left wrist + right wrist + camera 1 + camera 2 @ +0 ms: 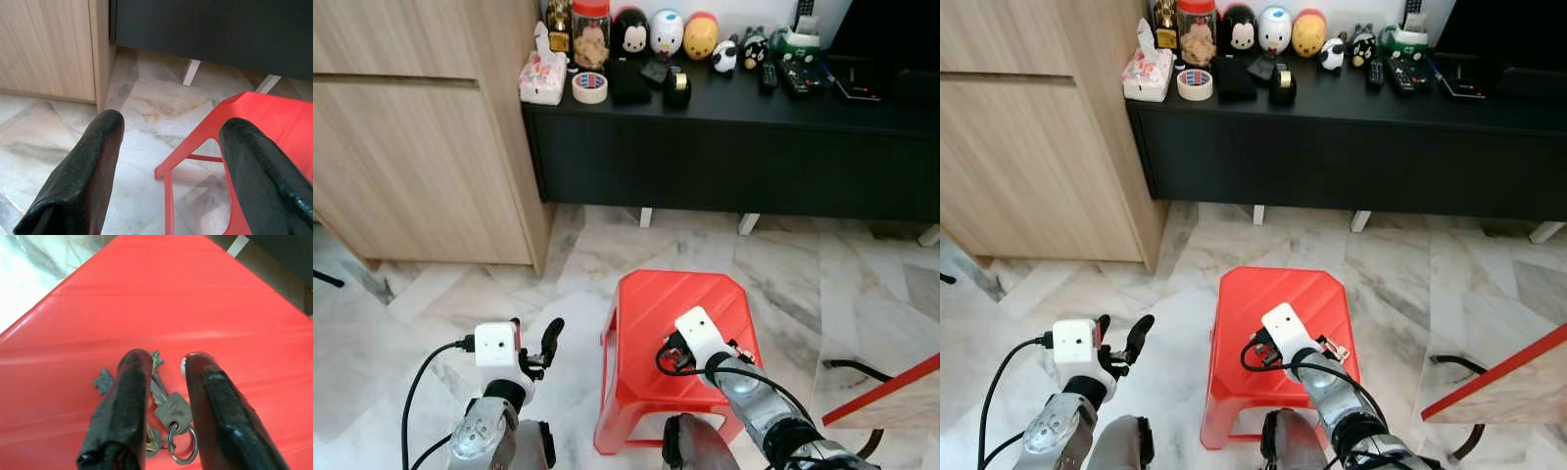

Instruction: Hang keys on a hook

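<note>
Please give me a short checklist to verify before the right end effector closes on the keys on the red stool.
1. Keys lie flat on the red stool: ok.
2. Right end effector straddles the keys, fingers apart: ok.
3. Fingertips reach the stool surface: cannot tell.
4. Key ring lies between the fingers: ok.
5. Left end effector open, beside the stool: ok.
6. Hook for the keys located: cannot tell.

Right gripper (166,364) over red stool top (205,298), fingers slightly apart, straddling keys (164,406) on a ring. Keys lying flat on stool, tips touching or just above.
</note>
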Robot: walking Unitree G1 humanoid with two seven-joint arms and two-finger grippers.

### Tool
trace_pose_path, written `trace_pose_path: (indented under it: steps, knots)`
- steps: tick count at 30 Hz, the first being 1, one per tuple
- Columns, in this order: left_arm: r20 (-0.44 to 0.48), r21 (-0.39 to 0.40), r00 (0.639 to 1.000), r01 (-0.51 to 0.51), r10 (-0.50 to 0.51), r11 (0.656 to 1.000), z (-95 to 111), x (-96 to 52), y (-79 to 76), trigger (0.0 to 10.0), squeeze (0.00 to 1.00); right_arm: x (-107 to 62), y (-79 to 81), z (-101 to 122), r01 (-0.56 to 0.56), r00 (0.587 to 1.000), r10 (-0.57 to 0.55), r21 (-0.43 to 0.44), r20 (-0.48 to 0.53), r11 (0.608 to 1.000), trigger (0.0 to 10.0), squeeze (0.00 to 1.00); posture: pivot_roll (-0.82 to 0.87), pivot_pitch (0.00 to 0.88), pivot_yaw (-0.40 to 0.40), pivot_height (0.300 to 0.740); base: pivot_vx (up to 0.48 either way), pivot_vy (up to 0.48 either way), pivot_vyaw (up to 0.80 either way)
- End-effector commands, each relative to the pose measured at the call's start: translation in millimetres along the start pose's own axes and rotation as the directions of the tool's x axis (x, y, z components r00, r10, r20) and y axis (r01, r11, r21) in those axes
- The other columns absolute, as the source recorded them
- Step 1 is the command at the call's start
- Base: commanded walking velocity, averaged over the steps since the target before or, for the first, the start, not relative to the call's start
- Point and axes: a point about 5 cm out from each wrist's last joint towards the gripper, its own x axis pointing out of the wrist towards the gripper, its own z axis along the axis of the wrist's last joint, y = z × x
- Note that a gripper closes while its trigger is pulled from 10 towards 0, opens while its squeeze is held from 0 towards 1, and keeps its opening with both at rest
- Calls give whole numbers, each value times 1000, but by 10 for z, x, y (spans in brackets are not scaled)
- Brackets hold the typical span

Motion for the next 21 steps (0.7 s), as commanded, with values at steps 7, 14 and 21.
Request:
trace_pose_path:
  steps: [7, 14, 21]
  knots:
    - [-1, 2, 1000, 0, 0, 1000, 0, -102, -32, 10000, 0, -5, -66, -65, 23, 998, -20, 63, -54, 998, 10000, 1000, 43, 163, -121, 626, 0, 0, 0]
    - [-1, 4, 1000, -3, 3, 1000, 28, -150, -35, 10000, 0, 18, -2, -37, -42, 997, 44, 33, -70, 999, 10000, 0, 56, 190, -126, 626, 0, 0, 0]
    - [-8, 6, 1000, -12, 12, 1000, 28, -206, -18, 10000, 0, 7, -84, -71, -38, 992, 40, 17, -118, 999, 10000, 0, 62, 200, -131, 626, 0, 0, 0]
